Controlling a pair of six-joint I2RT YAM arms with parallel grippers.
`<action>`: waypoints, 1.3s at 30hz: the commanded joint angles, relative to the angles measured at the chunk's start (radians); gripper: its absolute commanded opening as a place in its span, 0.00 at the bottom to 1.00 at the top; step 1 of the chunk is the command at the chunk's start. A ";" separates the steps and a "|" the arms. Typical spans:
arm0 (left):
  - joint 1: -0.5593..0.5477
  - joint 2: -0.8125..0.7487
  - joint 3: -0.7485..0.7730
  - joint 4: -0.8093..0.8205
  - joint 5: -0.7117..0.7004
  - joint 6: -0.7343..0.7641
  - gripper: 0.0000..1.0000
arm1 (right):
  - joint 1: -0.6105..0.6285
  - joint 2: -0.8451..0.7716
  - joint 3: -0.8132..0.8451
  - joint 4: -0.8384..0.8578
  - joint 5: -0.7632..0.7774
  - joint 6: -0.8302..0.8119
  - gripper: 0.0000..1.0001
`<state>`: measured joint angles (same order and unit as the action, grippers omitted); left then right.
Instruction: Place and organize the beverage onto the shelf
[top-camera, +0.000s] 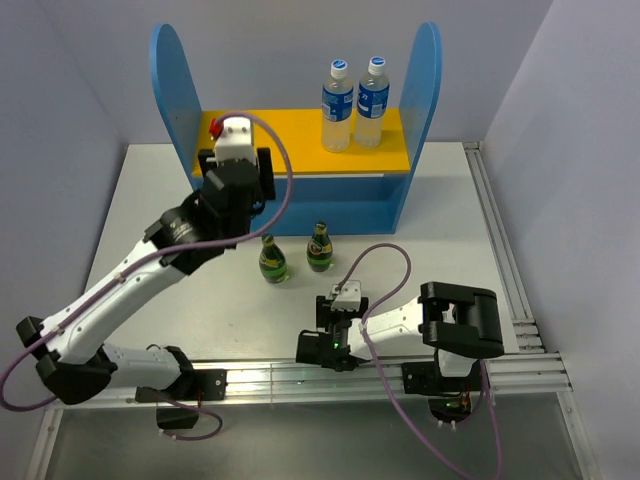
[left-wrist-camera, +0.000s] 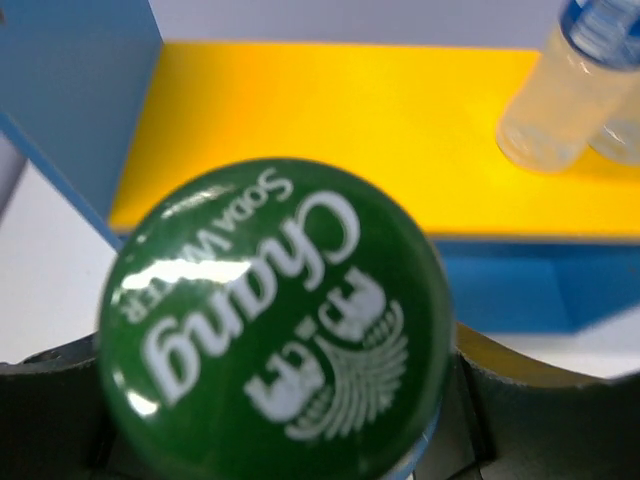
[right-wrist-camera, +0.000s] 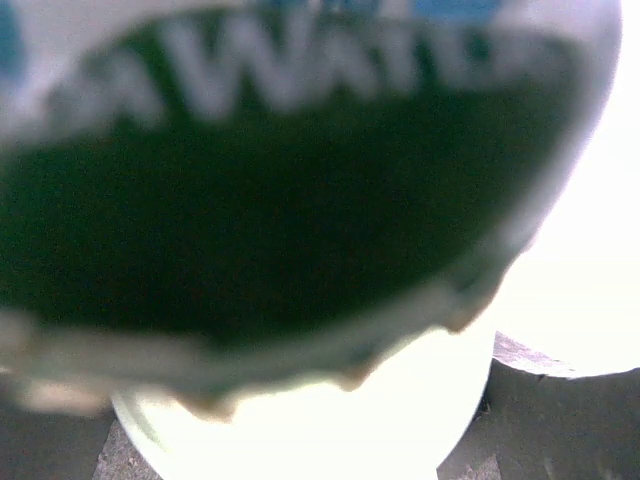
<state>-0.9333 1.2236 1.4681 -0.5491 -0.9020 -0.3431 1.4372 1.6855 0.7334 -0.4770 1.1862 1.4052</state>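
Nearest you, by the metal rail (top-camera: 300, 372) at the table's (top-camera: 440, 230) front edge, your right gripper (top-camera: 322, 344) sits low with its arm folded behind it. A blurred bottle cap (right-wrist-camera: 290, 200) fills its wrist view. The cap is green with white lettering and a crimped pale rim, and something bright shows below it. You cannot tell from this whether the jaws press on it or stand apart. A purple cable (top-camera: 385, 262) loops over the table just beyond.

Further in, two dark green glass bottles (top-camera: 272, 260) (top-camera: 319, 247) stand upright near each other without touching. They are on the table between that gripper and the front of the shelf (top-camera: 175, 90), in the line to its lower tier.

Past them, your left gripper (top-camera: 236, 172) reaches in at the shelf's left end and is clamped on a soda-water bottle (left-wrist-camera: 275, 320). The bottle's glossy green cap reads "Chang Soda Water", with the dark fingers (left-wrist-camera: 45, 410) on either side beneath it. The bottle hangs before the near left corner of the yellow-orange upper board (top-camera: 290, 135).

Farthest back, on the right half of that board, two clear plastic bottles (top-camera: 337, 105) (top-camera: 372, 102) with blue caps and labels stand upright just beside each other. The shelf's tall blue round-topped panels rise on either side of them.
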 joint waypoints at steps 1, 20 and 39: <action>0.115 0.056 0.154 0.156 0.112 0.177 0.00 | 0.026 -0.026 -0.002 0.018 0.053 0.048 0.00; 0.550 0.312 0.267 0.334 0.439 0.145 0.00 | 0.215 -0.024 0.024 -0.280 0.088 0.331 0.00; 0.585 0.363 0.187 0.368 0.433 0.084 0.52 | 0.265 -0.014 0.058 -0.403 0.092 0.445 0.00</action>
<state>-0.3519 1.6077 1.6512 -0.3019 -0.4507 -0.2310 1.6909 1.7111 0.7715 -0.8150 1.1675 1.7683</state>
